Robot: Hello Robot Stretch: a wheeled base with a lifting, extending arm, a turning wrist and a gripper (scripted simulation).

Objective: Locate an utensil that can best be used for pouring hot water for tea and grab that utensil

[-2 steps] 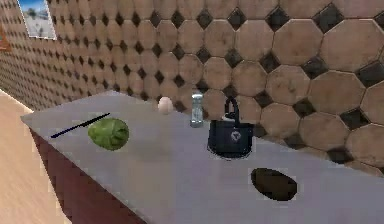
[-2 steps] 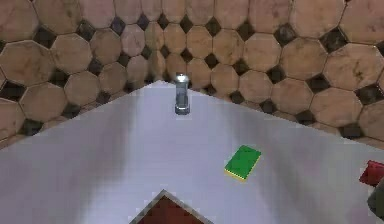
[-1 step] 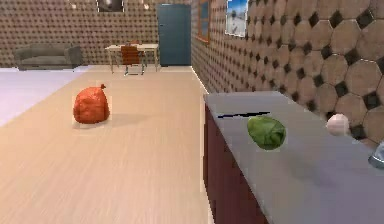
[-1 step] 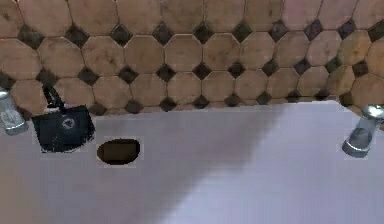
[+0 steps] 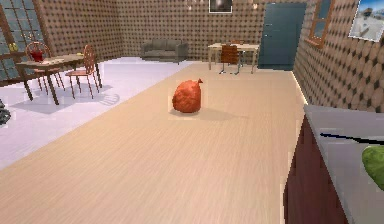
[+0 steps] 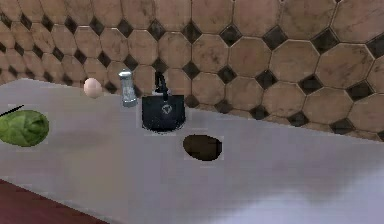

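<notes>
Arm side view, near to far:
- A dark red-brown cabinet front (image 6: 40,205) is seen at the near left edge, with the grey countertop (image 6: 300,180) above it.
- A green leafy lump (image 6: 22,128) is placed at the countertop's left. A thin dark item (image 6: 10,111) is laid just beyond it.
- A dark brown oval lump (image 6: 202,147) is laid mid-counter.
- Task's thing: a dark kettle (image 6: 162,110) is set upright on the countertop, handle up. It is placed just beyond and left of the brown lump, near the wall.
- A silver shaker (image 6: 128,88) is stood just left of the kettle, slightly farther back. A pale pink egg-shaped thing (image 6: 92,87) is found left of the shaker.
- All of it is backed by a wall of brown octagonal tiles (image 6: 260,50).

Gripper state: cannot be told from these views.

Forward view, near to far:
- The countertop is also seen at the near right, with the green lump on it.
- A wood floor (image 5: 150,160) is spread ahead, and an orange-red sack (image 5: 187,96) is sat mid-floor.
- At the left, a dining table (image 5: 50,62) is flanked by wooden chairs (image 5: 85,70), and a red item (image 5: 38,50) is placed on top.
- Along the far wall a grey sofa (image 5: 163,48), a second table (image 5: 245,46) and a teal door (image 5: 281,35) are lined up left to right.
- A framed picture (image 5: 220,6) is hung above them.
</notes>
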